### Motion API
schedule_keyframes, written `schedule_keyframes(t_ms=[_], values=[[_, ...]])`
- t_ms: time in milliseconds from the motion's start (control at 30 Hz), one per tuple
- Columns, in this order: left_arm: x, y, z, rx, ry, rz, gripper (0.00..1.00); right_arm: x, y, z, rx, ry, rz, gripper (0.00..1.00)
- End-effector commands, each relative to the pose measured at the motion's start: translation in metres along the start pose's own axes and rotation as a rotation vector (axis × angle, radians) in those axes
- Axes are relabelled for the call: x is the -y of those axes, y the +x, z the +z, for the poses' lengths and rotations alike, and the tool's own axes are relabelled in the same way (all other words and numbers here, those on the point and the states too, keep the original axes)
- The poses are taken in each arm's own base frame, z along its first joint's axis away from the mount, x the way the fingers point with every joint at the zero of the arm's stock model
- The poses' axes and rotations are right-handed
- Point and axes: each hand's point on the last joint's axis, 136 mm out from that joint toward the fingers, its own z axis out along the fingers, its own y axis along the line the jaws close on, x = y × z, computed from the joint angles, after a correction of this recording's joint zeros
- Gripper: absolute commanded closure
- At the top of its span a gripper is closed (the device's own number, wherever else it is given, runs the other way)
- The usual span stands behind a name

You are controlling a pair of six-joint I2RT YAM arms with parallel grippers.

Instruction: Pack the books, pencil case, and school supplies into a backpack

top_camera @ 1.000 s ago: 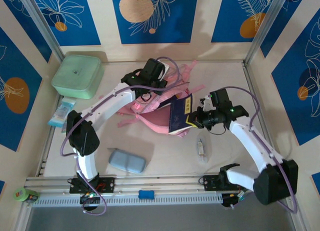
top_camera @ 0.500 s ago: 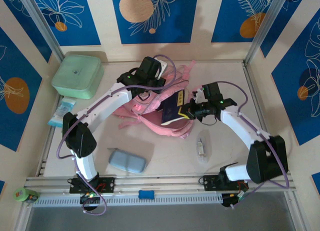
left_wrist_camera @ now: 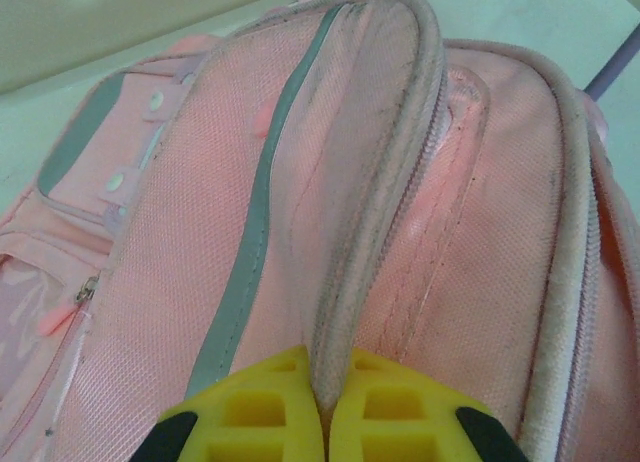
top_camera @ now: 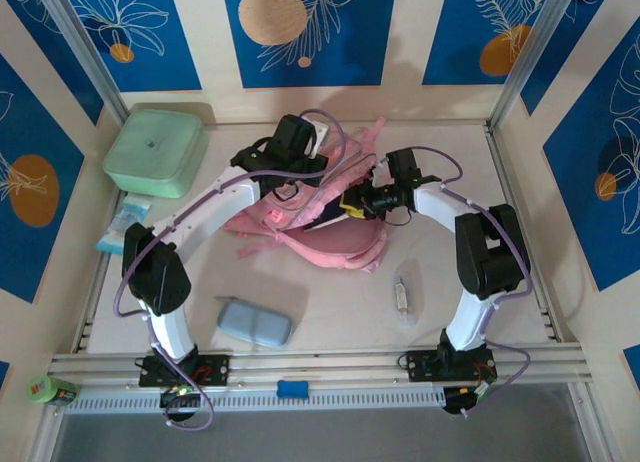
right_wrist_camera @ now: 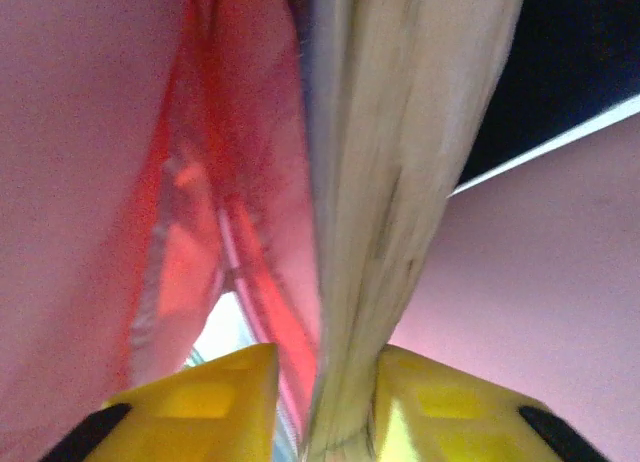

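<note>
Mostly tucked in: thin navy booklets (top_camera: 338, 210) w/ yellow label, inside the mouth of the pink fabric backpack (top_camera: 335, 247), centre of the top view.
We see the L gripper (left_wrist_camera: 325, 387) clenched on the backpack's opening rim. The R gripper (right_wrist_camera: 325, 382) has the booklets' cream page edges btwn its yellow fingers; can't tell if clamped. The soft blue-grey pencil case (top_camera: 254, 323) lies apart, nearer the arm bases.

Pale table (top_camera: 340, 327); blue-and-cream floral wall panels (top_camera: 300, 32); metal corner posts (top_camera: 525, 52).

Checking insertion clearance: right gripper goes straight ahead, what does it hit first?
The right gripper has the books edge-on between its jaws; past them, likely the backpack lining. Depth unclear.
</note>
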Motion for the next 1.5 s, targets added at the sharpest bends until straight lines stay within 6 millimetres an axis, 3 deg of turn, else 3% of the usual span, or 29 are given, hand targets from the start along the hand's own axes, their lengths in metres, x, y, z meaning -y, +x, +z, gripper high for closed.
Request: schedule_keyframes(t_ms=[0,100,233,400,533,667,767,900,1000,1100,1200,1300,1400,1467], values=[[0.006,-0.053,-0.045,0.202,0.069,-0.046,1.0,0.005,0.003,-0.017,-0.001,0.02,-0.03,0.59],[0.007,-0.051,-0.045,0.196,0.081,-0.047,1.0,0.018,0.023,-0.027,-0.004,0.076,-0.032,0.53],[0.009,-0.051,-0.048,0.205,0.094,-0.052,1.0,0.03,0.049,-0.041,0.015,0.131,-0.007,0.53],[0.009,-0.052,-0.052,0.218,0.104,-0.062,1.0,0.037,0.075,-0.03,0.017,0.167,0.053,0.59],[0.012,-0.051,-0.054,0.217,0.12,-0.059,1.0,0.047,0.063,-0.022,0.075,0.199,0.068,0.77],[0.013,-0.05,-0.055,0.214,0.126,-0.055,1.0,0.051,0.034,-0.016,0.137,0.208,0.068,0.93],[0.013,-0.05,-0.057,0.215,0.13,-0.057,1.0,0.038,0.015,-0.008,0.158,0.175,0.026,0.94],[0.014,-0.049,-0.055,0.209,0.132,-0.058,1.0,-0.001,-0.005,0.003,0.146,0.096,-0.06,0.96],[0.015,-0.05,-0.054,0.212,0.136,-0.057,1.0,-0.005,-0.016,0.015,0.159,0.113,-0.075,0.96],[0.012,-0.052,-0.054,0.215,0.123,-0.059,1.0,0.003,-0.025,0.024,0.131,0.117,-0.044,0.97],[0.013,-0.051,-0.054,0.208,0.125,-0.052,1.0,0.015,-0.018,0.009,0.164,0.204,-0.032,0.96],[0.011,-0.05,-0.056,0.206,0.118,-0.044,1.0,0.016,0.006,0.001,0.176,0.201,-0.017,0.93],[0.013,-0.053,-0.058,0.22,0.127,-0.047,1.0,0.011,0.034,0.025,0.104,0.137,0.006,0.95],[0.014,-0.053,-0.058,0.222,0.133,-0.055,1.0,0.009,0.04,0.043,0.074,0.128,0.005,0.96]])
